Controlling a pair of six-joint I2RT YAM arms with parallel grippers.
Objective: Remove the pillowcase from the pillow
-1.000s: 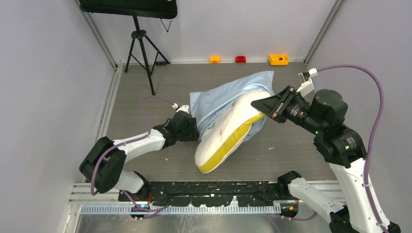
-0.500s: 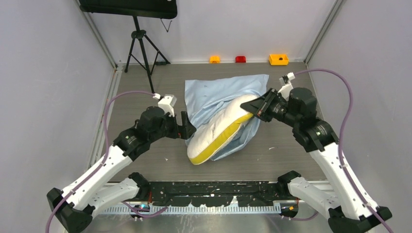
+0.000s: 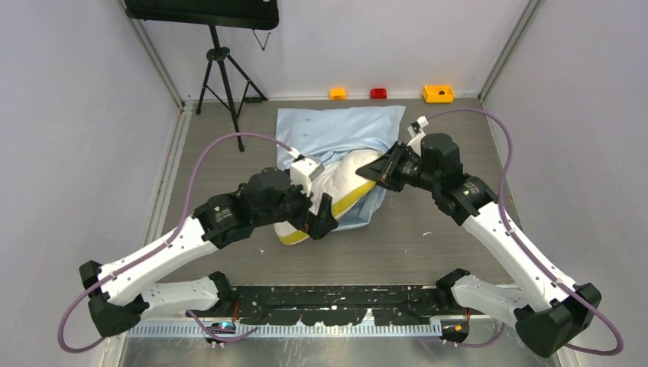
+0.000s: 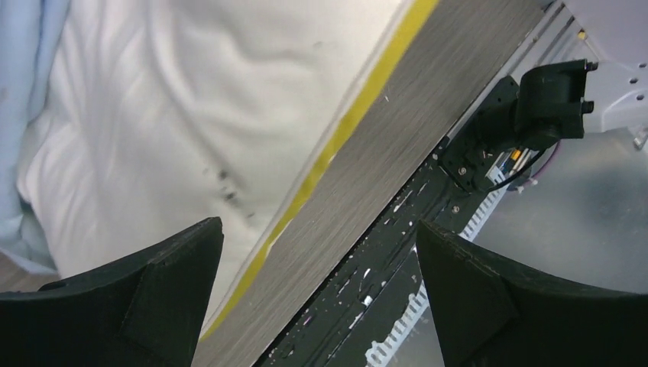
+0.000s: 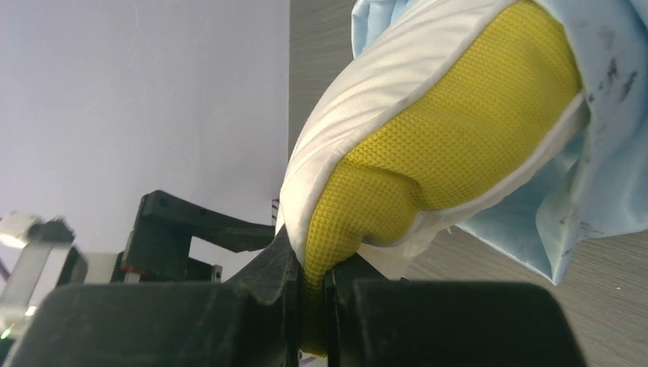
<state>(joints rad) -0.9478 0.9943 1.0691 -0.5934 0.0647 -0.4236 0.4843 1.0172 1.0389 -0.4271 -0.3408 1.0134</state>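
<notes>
The white pillow (image 3: 341, 174) with its yellow side band lies mid-table, its far part still inside the light-blue pillowcase (image 3: 336, 126) spread toward the back. My right gripper (image 3: 372, 170) is shut on the pillow's yellow band at its right end; in the right wrist view the yellow mesh of the pillow (image 5: 443, 130) is pinched in the gripper (image 5: 312, 298), and the pillowcase (image 5: 604, 153) hangs behind. My left gripper (image 3: 321, 219) hovers over the pillow's near end, open and holding nothing. Its wrist view shows the gripper (image 4: 317, 252) above the pillow (image 4: 191, 115) and bare table, with the pillowcase (image 4: 30, 61) at the far left.
A black tripod (image 3: 221, 76) stands at the back left. Orange (image 3: 337, 93), red (image 3: 378, 93) and yellow (image 3: 438, 93) blocks line the back wall. A black mounting rail (image 3: 336, 302) runs along the near edge. Walls close in on both sides.
My left jaws have opened wide and that arm swung right, from the pillowcase's left side to the pillow's near end. The right gripper dragged the pillow leftward; the pillowcase lies flatter at the back.
</notes>
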